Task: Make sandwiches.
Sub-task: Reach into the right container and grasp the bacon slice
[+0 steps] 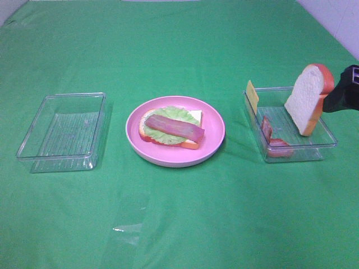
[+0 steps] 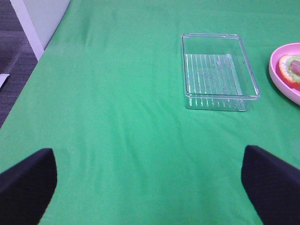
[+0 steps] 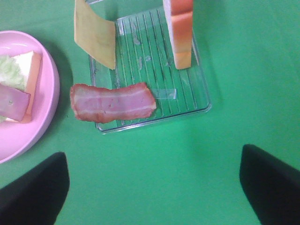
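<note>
A partly built sandwich (image 1: 171, 128) lies on the pink plate (image 1: 168, 154): a bread slice, a lettuce leaf and a bacon strip on top. It also shows in the right wrist view (image 3: 18, 89). The right clear tray (image 1: 328, 143) holds an upright bread slice (image 1: 307, 98), a yellow cheese slice (image 1: 252, 95) leaning on its far-left wall and a bacon strip (image 1: 276, 143). My right gripper (image 1: 343, 92) hangs open beside the bread, above the tray's right side; its jaws (image 3: 152, 157) stand wide apart and empty. My left gripper (image 2: 149, 152) is open and empty over bare cloth.
An empty clear tray (image 1: 61, 131) stands left of the plate, also in the left wrist view (image 2: 218, 70). A green cloth (image 1: 179, 224) covers the table. The table's edge and floor show in the left wrist view (image 2: 18, 51).
</note>
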{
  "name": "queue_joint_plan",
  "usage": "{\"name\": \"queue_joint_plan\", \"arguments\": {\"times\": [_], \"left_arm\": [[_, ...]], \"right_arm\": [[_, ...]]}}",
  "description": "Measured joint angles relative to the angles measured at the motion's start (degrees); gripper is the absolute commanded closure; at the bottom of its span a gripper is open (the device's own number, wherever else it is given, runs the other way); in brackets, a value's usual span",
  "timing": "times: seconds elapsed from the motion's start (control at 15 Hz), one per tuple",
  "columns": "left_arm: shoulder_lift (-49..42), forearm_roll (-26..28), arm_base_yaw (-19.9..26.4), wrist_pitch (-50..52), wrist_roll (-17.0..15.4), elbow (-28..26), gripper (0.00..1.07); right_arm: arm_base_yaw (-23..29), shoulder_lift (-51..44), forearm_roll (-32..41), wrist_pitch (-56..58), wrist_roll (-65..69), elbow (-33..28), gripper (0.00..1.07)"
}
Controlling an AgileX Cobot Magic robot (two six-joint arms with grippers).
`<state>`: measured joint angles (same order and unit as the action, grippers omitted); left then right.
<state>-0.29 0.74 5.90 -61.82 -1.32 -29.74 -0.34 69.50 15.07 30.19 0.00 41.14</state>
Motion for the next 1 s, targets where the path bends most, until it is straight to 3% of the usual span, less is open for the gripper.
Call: {"name": "queue_joint_plan", "arguments": {"times": [0.2,0.6,1.0], "left_arm": [[0.0,0.0,0.0,0.0,0.0,0.0,0.05],[0.0,0.0,0.0,0.0,0.0,0.0,0.05],[0.0,0.0,0.0,0.0,0.0,0.0,0.05]], "right_arm": [[1.1,8.5,0.0,5.6,-0.9,7.6,0.11],[14.0,24.3,-5.7,12.3,2.4,22.6,0.11],[15.2,35.6,-9.3,16.1,4.1,32.2,0.11]]}}
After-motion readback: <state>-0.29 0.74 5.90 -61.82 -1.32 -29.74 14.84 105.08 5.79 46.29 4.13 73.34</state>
